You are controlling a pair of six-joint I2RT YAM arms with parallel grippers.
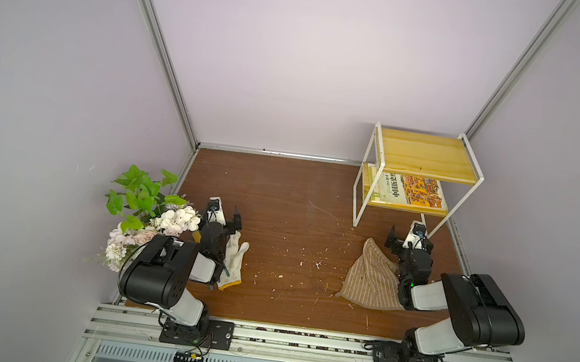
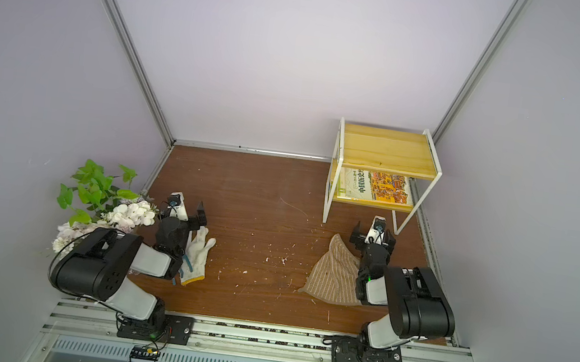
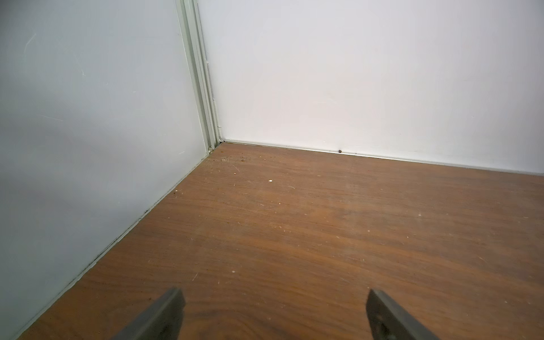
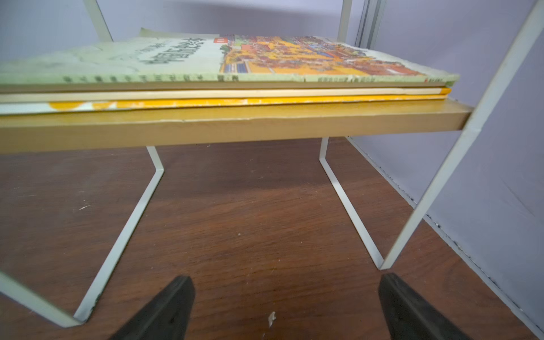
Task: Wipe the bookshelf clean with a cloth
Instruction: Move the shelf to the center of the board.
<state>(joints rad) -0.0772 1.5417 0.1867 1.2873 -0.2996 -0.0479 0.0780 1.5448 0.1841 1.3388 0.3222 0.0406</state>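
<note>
Nearest, two arms rise from the metal rail at the table's (image 1: pixel 296 209) near edge. Neither holds anything. The left gripper (image 3: pixel 273 297) has its jaws spread wide over bare wood, and the right gripper (image 4: pixel 287 282) is spread just as wide, facing the feet of the bookshelf (image 1: pixel 430 158).

That bookshelf stands in the far right corner. The cloth (image 1: pixel 370 278) lies crumpled on the table, near and right, just beside the right forearm. Its far tip stops short of the right gripper.

By my reading the wiping has not begun, and the step in hand is fetching the cloth. The next move calls for the right gripper to draw back toward the near side, drop onto a raised fold and pinch it, then carry the cloth up to the top board.

Counted:
- One bookshelf with two boards.
- One cloth.
- One white glove (image 1: pixel 234 257), beside the left arm.
- One bunch of flowers (image 1: pixel 148 217), at the left wall.
- A flat stack of books (image 4: pixel 223 59) on the lower board, seemingly three by their edges.
- Many pale crumbs, scattered on the table.
</note>
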